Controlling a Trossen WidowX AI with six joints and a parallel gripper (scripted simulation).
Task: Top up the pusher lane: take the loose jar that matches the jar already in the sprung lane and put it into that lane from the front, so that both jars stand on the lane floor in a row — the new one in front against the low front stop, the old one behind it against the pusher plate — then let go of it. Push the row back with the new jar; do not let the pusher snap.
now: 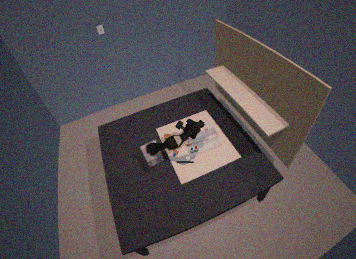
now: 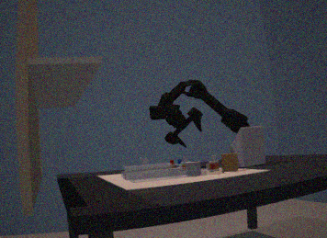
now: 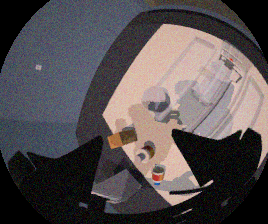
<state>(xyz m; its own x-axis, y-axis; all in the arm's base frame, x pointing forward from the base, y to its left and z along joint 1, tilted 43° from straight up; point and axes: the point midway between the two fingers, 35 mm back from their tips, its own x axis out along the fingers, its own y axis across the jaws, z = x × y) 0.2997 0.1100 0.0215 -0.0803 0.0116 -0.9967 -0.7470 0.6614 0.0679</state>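
1. Down on the pale mat (image 1: 210,165), the little jars (image 2: 176,162) stand in a cluster just beside the grey lane rack (image 2: 158,171), red and blue caps showing; they are too small and dim for me to tell which one matches, or which sits in the lane.
2. From the wrist view, one small jar (image 3: 158,175) with a blue cap and a red band stands upright on the mat, between the two dark fingers in the picture but well below them, not touched.
3. Near it there's a darker round-topped jar (image 3: 145,152) and a tan cardboard-looking box (image 3: 124,137), square and matte.
4. The gripper (image 2: 186,127) hangs well above the mat, jaws spread wide and released, nothing between them.
5. Both fingers point the same way, down and toward the base side.
6. The arm (image 2: 213,104) is matte black, folded at a high elbow, reaching out from its pale boxy base (image 2: 250,146) at the far end of the table.
7. The rack is a long, low, grey channelled piece lying flat along the mat.
8. The table (image 1: 150,208) is dark and smooth with dark legs.
9. Off to the side stands a tan board (image 1: 270,88) with a pale shelf (image 1: 245,98), plain flat slabs.
10. A blue wall carries a small white plate (image 1: 100,29).
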